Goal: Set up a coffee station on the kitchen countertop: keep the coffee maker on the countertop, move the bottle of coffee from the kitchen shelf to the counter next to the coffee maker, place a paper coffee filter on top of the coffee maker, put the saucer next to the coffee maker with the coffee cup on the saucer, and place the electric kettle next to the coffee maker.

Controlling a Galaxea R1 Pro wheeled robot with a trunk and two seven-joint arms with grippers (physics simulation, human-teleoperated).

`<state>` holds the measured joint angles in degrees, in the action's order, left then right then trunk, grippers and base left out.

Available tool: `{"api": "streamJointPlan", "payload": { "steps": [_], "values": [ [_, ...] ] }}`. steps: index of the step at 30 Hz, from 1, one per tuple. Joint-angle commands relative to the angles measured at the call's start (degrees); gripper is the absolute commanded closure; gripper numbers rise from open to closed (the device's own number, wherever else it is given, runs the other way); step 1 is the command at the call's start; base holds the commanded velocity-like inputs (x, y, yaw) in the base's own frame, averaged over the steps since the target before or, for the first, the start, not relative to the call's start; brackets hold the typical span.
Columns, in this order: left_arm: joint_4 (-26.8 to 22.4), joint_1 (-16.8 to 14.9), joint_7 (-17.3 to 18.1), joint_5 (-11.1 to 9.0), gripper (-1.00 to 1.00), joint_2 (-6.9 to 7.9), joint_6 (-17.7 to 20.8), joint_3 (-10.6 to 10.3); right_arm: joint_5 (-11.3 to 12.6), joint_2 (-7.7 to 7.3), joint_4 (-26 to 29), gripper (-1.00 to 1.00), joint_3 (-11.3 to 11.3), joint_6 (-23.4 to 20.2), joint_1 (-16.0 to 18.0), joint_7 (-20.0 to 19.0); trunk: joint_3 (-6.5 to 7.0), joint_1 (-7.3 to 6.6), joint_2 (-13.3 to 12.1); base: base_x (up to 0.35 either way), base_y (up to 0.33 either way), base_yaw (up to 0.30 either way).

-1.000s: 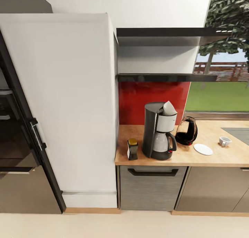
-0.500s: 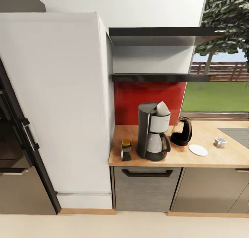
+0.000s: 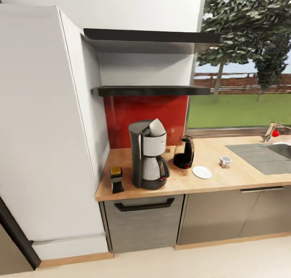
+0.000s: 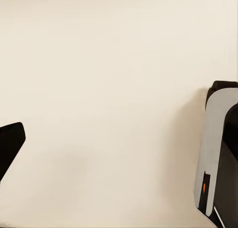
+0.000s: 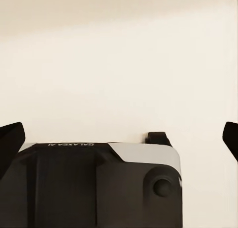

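Light-wood countertop (image 3: 226, 179) at centre frame: upright coffee maker (image 3: 148, 155), handle facing right, white paper filter (image 3: 157, 127) tilted on top. Right gripper (image 5: 119, 138) fingers spread apart; left gripper's spread impossible to tell.

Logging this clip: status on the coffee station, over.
Right gripper open, empty. Coffee cup on the countertop, apart from the saucer. Filter sits on the coffee maker.

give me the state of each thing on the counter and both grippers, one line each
coffee maker: upright on the kitchen countertop
paper coffee filter: sitting on top of the coffee maker
bottle of coffee: upright, lid on, beside the coffee maker
electric kettle: upright, lid shut
saucer: flat, nothing on it
coffee cup: upright, off the saucer
right gripper: open, holding nothing
left gripper: one fingertip visible, state unclear
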<state>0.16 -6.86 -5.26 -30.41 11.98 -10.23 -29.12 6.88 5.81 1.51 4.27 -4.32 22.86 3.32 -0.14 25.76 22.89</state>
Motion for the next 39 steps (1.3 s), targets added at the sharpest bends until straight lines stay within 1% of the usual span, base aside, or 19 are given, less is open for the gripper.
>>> {"api": "streamJointPlan", "payload": {
  "steps": [1, 7, 16, 22, 39],
  "values": [
    [0.0, 0.0, -0.2, -0.4, -1.0, -0.01, -0.2, -0.5, 0.6, 0.05, 0.1, -1.0, 0.5, -0.3, 0.0, 0.2, -0.02, 0.03, 0.0, 0.114, -0.273, -0.295],
    [-0.2, 0.0, -0.3, -0.4, -1.0, -0.03, -0.1, -0.5, 0.7, 0.42, 0.3, -1.0, 0.4, -0.3, 0.0, 0.0, -0.02, 0.03, 0.0, 0.149, -0.261, -0.092],
    [-0.4, 0.0, -0.4, -0.5, -1.0, 0.05, -0.2, -0.4, 0.7, 0.17, 0.4, -1.0, 0.3, -0.3, 0.0, -0.1, -0.02, 0.03, 0.0, 0.2, -0.23, -0.004],
    [-0.3, 0.0, -0.4, -0.6, -1.0, 0.06, -0.2, -0.3, 0.8, 0.07, 0.3, -1.0, 0.3, -0.2, 0.0, -0.1, -0.02, 0.03, 0.0, 0.063, -0.244, 0.0],
    [-0.2, 0.0, -0.2, -0.2, -1.0, -0.05, -0.3, -0.6, 0.6, -0.02, 0.5, -1.0, 0.4, 0.0, 0.0, 0.1, -0.02, 0.03, 0.0, 0.002, -0.005, 0.0]
  ]
}}
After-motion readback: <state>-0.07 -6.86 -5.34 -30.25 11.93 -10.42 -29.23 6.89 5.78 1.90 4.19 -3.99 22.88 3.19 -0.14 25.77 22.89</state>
